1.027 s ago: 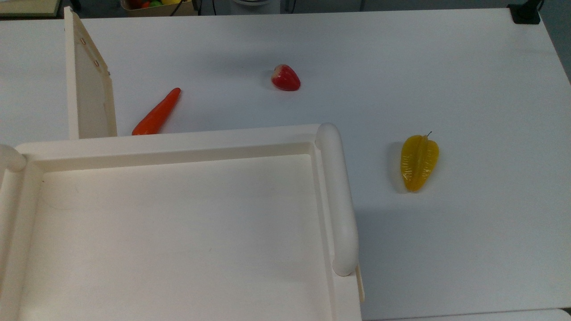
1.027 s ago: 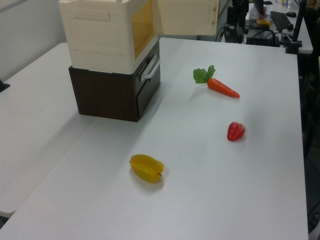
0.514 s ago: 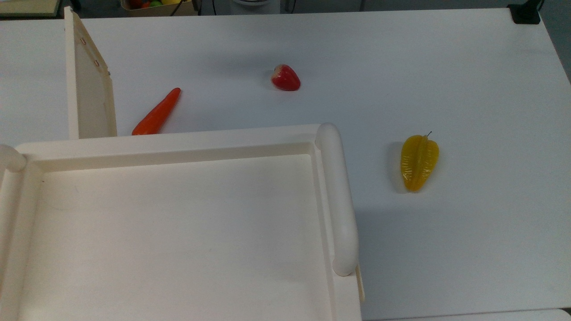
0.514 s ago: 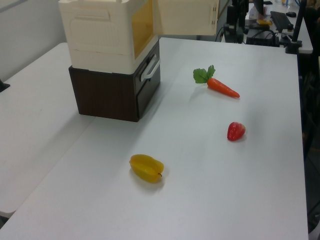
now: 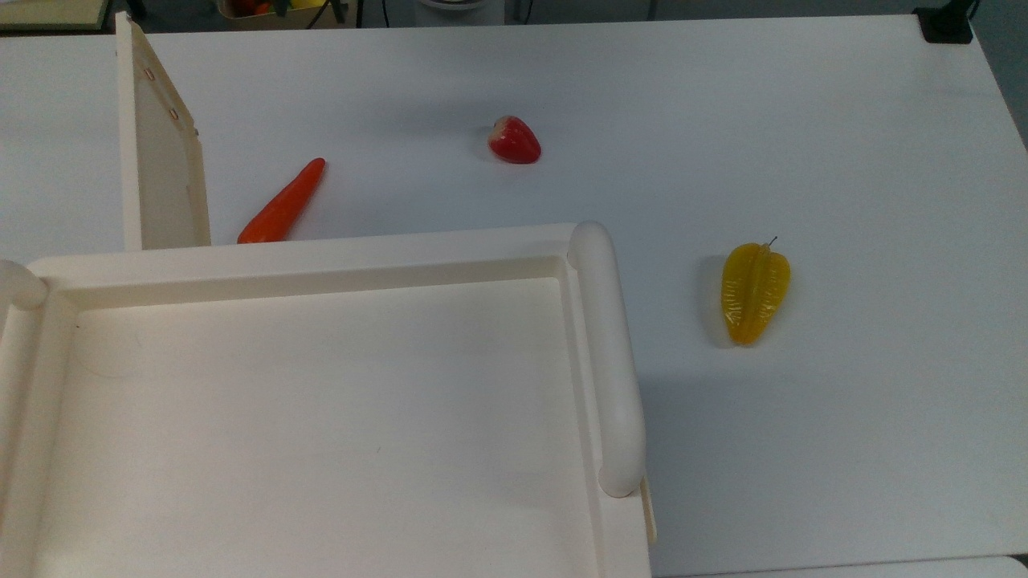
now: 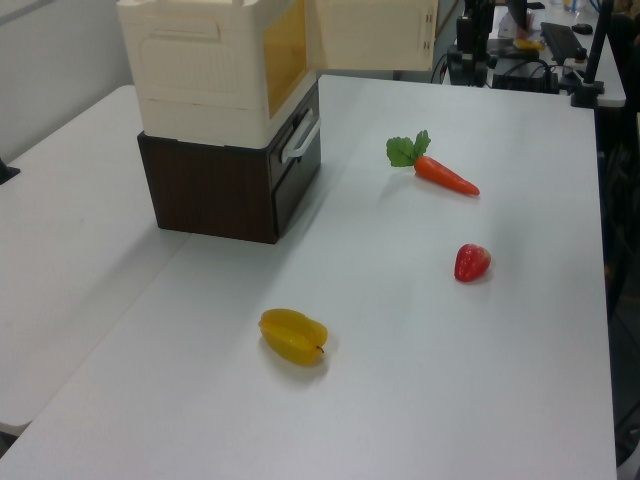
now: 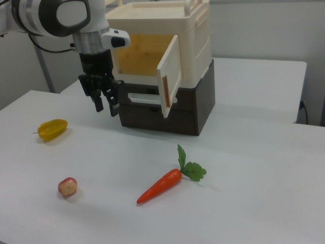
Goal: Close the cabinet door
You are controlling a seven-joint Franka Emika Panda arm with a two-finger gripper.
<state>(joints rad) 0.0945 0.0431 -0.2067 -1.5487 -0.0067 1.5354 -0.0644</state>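
in the right view the black two-finger claw [image 7: 105,105], fingers slightly parted and empty, hangs above the white table [image 7: 244,203] to the right view's left of the swung-out cream-white panelled cabinet door [image 7: 169,76], its long axis upright.

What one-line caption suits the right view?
Open gripper hangs before the cabinet, cabinet door ajar; carrot nearest.

1. White, rounded arm [image 7: 51,15] casing with a grey disc-shaped joint cap.
2. Dark band ringing the casing near the right view's left edge.
3. Black wrist section below the white shell.
4. Black two-finger gripper [image 7: 106,108], angular fingers [image 7: 98,104].
5. Thin dark cable behind the arm.
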